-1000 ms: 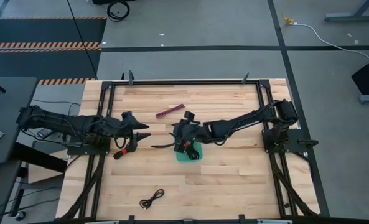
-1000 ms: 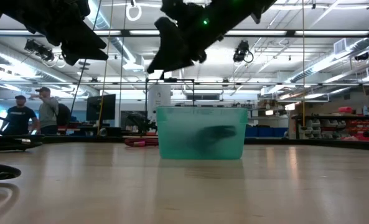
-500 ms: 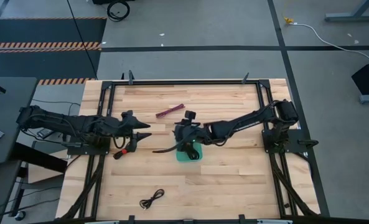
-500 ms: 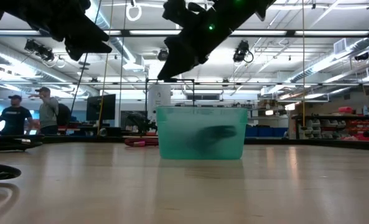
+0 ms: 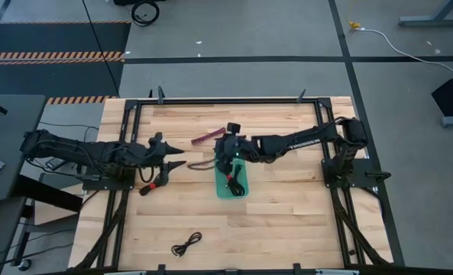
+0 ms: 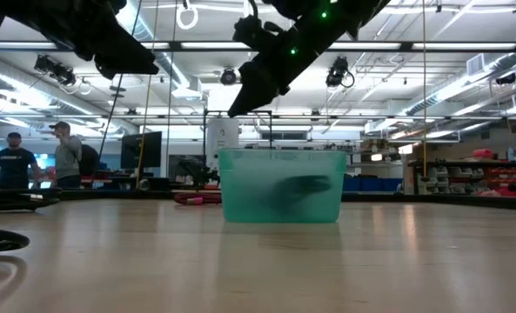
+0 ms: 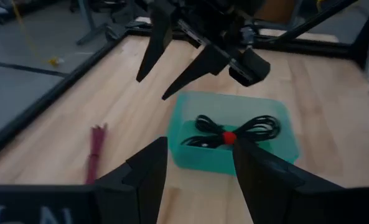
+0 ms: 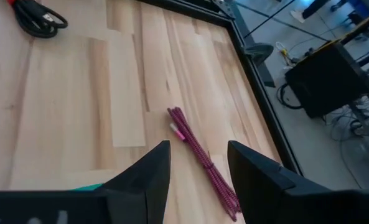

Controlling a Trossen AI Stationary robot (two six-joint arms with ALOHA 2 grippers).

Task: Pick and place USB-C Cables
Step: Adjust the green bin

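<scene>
A teal tray (image 5: 241, 174) stands mid-table; a black coiled USB-C cable with a red tie (image 7: 226, 133) lies inside it. My right gripper (image 5: 218, 144) hovers open and empty just left of the tray's far end, fingers pointing toward the table's left (image 7: 153, 88). A maroon cable (image 5: 208, 136) lies flat on the wood beyond it (image 8: 203, 155). My left gripper (image 5: 179, 159) is open and empty, left of the tray, above the table. A black cable with a red tie (image 5: 153, 183) lies under my left arm. Another black cable (image 5: 186, 244) lies near the front edge.
A black metal frame (image 5: 226, 100) runs round the table. In the low view, people stand in the room at the left (image 6: 66, 152), well behind the table. Bare wood lies right of the tray (image 5: 287, 198).
My right gripper has drawn back from over the tray toward the far edge, turning its fingers toward the table's left. The black cable in the tray now shows from above. My left arm has kept still.
</scene>
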